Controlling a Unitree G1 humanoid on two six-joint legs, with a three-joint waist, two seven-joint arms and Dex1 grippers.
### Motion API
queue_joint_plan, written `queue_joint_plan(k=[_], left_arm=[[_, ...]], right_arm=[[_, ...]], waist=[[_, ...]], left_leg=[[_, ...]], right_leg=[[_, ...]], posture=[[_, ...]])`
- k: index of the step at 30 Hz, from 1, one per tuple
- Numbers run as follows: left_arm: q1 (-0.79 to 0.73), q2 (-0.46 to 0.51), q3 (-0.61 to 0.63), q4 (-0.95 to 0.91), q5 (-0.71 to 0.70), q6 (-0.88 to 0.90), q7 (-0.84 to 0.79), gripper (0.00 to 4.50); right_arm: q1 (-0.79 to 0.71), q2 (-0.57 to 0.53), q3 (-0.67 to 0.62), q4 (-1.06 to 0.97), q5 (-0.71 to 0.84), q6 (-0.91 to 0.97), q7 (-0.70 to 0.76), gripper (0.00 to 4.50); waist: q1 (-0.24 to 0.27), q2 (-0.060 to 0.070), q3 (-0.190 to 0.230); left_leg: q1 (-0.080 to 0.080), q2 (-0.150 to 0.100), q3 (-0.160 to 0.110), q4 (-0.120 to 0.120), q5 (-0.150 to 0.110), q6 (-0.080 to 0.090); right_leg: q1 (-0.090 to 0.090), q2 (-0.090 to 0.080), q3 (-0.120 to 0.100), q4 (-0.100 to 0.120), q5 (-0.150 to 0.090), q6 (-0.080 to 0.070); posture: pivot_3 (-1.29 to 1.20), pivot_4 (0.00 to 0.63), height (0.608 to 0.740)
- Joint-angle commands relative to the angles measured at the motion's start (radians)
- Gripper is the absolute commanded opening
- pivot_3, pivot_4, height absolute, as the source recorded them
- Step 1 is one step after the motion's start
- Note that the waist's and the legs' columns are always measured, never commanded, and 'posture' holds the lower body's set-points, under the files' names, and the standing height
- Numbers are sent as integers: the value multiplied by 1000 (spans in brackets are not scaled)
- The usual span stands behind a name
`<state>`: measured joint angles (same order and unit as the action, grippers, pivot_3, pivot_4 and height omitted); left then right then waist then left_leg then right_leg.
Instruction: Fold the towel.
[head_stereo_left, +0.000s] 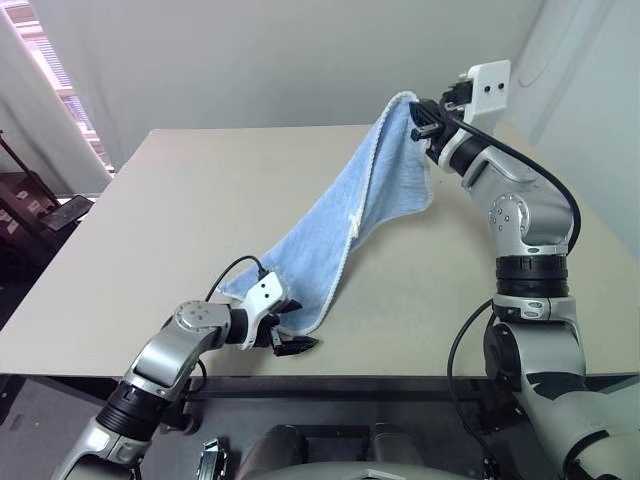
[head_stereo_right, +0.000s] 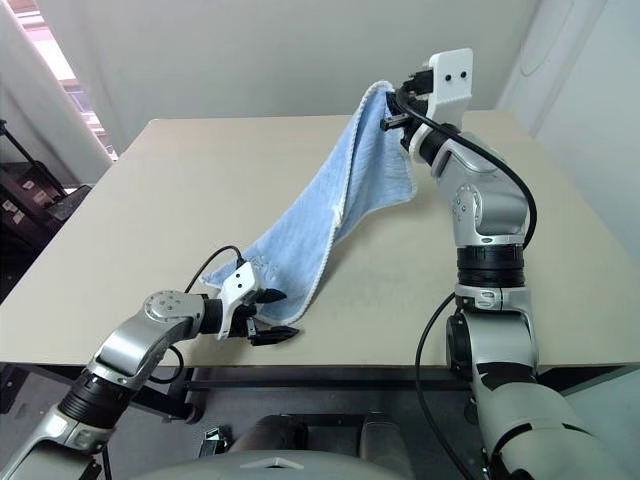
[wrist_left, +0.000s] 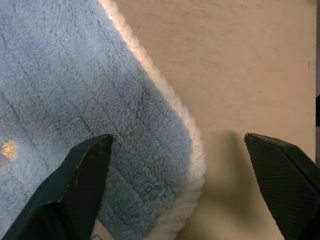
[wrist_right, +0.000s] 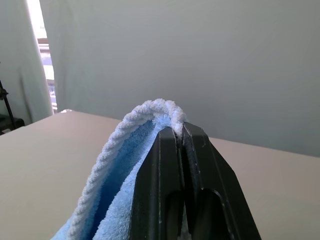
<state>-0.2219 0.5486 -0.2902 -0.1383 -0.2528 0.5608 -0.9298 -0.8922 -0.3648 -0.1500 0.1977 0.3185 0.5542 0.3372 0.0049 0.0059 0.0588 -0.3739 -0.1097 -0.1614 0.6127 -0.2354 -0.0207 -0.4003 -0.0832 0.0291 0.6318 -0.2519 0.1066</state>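
Observation:
The light-blue towel (head_stereo_left: 350, 215) with white edging stretches in a slanted sheet from high at the back right down to the beige table (head_stereo_left: 180, 200) near its front edge. My right gripper (head_stereo_left: 425, 120) is raised above the table and shut on the towel's top edge (wrist_right: 150, 107). My left gripper (head_stereo_left: 290, 335) lies low at the front edge, open. Its fingers (wrist_left: 75, 185) stand wide apart around the towel's lower corner (wrist_left: 165, 165), which rests on the table. One finger lies over the cloth and the other over bare table.
Dark furniture (head_stereo_left: 30, 215) stands on the floor beyond the table's left side. White walls rise behind the table. The table's front edge (head_stereo_left: 400, 377) runs just below my left gripper.

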Motion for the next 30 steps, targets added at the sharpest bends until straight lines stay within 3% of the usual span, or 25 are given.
queue_joint_plan(k=[1,10,17,23,30], left_arm=[[-3,17,-12,-18,9,12,-10,3301],[52,78,19,-73,-30,7,-62,134],[30,127,196,-125,-230,85,-139,36],[-85,106,201,17,-209,78,-124,36],[-53,144,171,56,-151,17,-143,36]], right_arm=[[-12,-2,-15,-52,4,-5,-11,0],[2,-1,-18,-57,4,-5,-23,0],[26,1,-21,-44,-1,-17,-30,0],[30,5,-22,-21,-6,-28,-36,0],[36,10,-14,-14,-7,-32,-31,0]], waist=[[0,0,0],[-19,0,0],[-18,1,0],[-19,0,0],[-23,1,0]], left_leg=[[0,0,0,0,0,0],[0,0,0,0,0,0],[-1,1,0,0,0,0],[1,1,0,1,0,0],[-1,1,0,-2,0,-1]], right_leg=[[0,0,0,0,0,0],[0,0,0,0,0,0],[-1,1,0,1,-1,-3],[1,1,0,1,-1,-3],[-3,1,1,1,1,0]], posture=[[0,0,740],[0,0,740],[0,0,740],[0,0,740],[0,0,740]])
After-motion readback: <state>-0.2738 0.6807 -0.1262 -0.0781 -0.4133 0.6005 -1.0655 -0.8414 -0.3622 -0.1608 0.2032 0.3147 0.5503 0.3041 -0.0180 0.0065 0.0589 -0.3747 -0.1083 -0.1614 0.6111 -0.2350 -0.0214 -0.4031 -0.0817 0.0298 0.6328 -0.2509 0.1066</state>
